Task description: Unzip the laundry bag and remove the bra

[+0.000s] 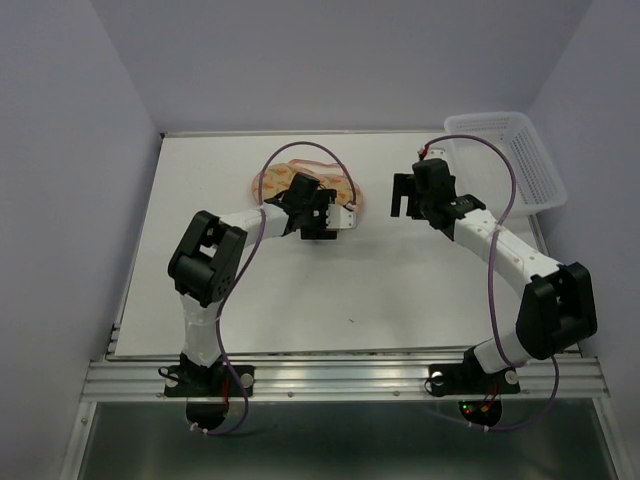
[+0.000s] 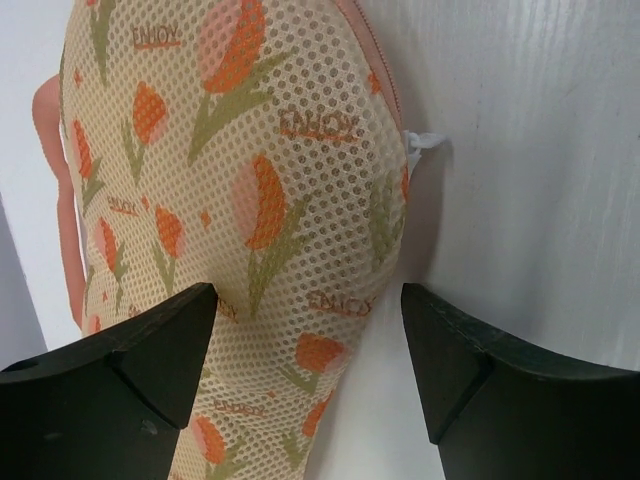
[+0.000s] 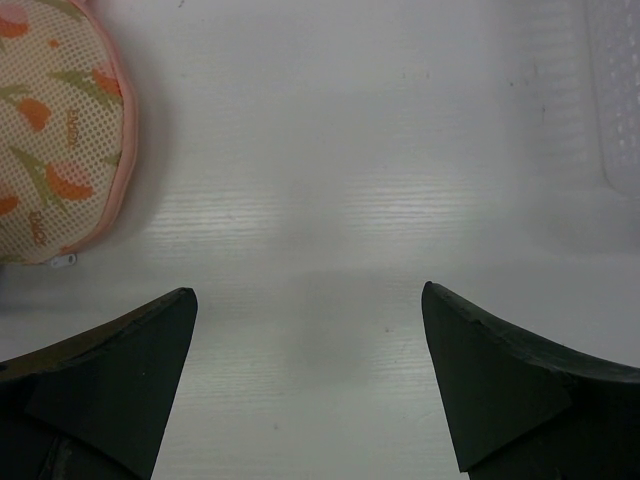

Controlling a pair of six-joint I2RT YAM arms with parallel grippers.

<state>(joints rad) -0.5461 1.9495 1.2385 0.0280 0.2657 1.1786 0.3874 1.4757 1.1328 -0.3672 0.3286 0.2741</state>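
The laundry bag [image 1: 283,180] lies at the back middle of the table, cream mesh with orange tulip print and pink edging. My left gripper [image 1: 305,200] hangs over its near right part. In the left wrist view the bag [image 2: 250,170] fills the upper left, and its narrow end runs between the open fingers [image 2: 308,330]. The left finger [image 2: 150,360] is at the mesh and the right finger [image 2: 460,370] stands apart over bare table. My right gripper [image 1: 405,200] is open above bare table [image 3: 310,320], with the bag's edge [image 3: 60,130] and a white zip tab [image 3: 65,260] to its left. The bra is hidden.
A white plastic lattice basket [image 1: 510,155] stands at the back right corner, its side showing faintly in the right wrist view [image 3: 615,100]. Purple cables loop over both arms. Pale walls close the table in on three sides.
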